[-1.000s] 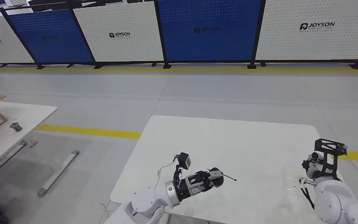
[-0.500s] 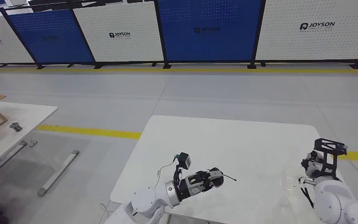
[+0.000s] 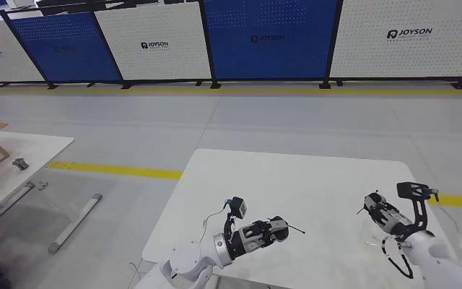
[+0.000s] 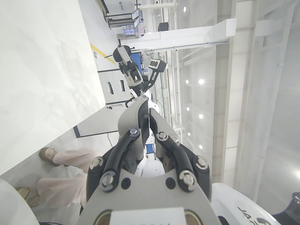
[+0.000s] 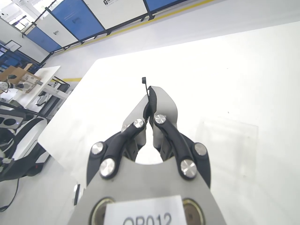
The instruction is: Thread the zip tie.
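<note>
Zip tie (image 3: 359, 210) first, in the top view: a small black piece pokes out past the tips of the right gripper (image 3: 367, 205), which hangs just above the white table (image 3: 289, 180) near its right edge. The fingers look pressed together on it, though it is too small here to make out more. Just beside that arm, toward the robot, a clear tray (image 3: 374, 237) lies flat on the table. Well apart from it, at the near edge, the left gripper (image 3: 281, 230) points toward the right arm. A thin black strip (image 3: 294, 230) sticks out beyond its closed tips, low over the tabletop. I cannot tell whether this strip is a second tie.

From the left wrist, the left gripper (image 4: 149, 108) has its two fingers brought together, with only a sliver showing between the dark pads. The strip itself cannot be made out between them from this side. Farther off, the right gripper (image 4: 121, 53) faces this way above the table (image 4: 35, 59).

From the right wrist, the right gripper (image 5: 150, 94) is clamped on the zip tie (image 5: 144, 80). The black band runs up between the pads, and its square head stands free just past the fingertips, clear of the table (image 5: 211, 71). The clear tray (image 5: 234, 136) lies on the table next to the gripper, apart from the tie.
</note>
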You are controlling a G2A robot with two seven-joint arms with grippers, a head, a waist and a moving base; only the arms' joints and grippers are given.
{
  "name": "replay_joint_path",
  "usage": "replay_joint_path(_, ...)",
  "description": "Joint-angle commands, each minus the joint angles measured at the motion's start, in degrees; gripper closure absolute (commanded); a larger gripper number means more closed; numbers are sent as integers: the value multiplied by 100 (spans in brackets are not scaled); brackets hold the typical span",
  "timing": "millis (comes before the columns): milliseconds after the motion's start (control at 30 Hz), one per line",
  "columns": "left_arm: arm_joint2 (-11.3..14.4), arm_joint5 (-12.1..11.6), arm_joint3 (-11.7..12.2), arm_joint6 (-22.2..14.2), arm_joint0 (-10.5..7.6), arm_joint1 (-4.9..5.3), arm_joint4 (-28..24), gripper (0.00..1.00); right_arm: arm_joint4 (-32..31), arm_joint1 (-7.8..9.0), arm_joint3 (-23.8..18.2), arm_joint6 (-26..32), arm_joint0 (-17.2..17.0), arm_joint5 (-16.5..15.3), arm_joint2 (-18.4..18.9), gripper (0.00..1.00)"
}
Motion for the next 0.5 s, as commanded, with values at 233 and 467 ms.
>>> replay_joint_path(233, 0, 0, 0, 0, 0, 0, 0, 100, 265, -52, -35, -948, -176, 146, -8, 100)
replay_joint_path(467, 0, 0, 0, 0, 0, 0, 0, 100, 643, -135, -320, -2374, -705, 161, 8, 100)
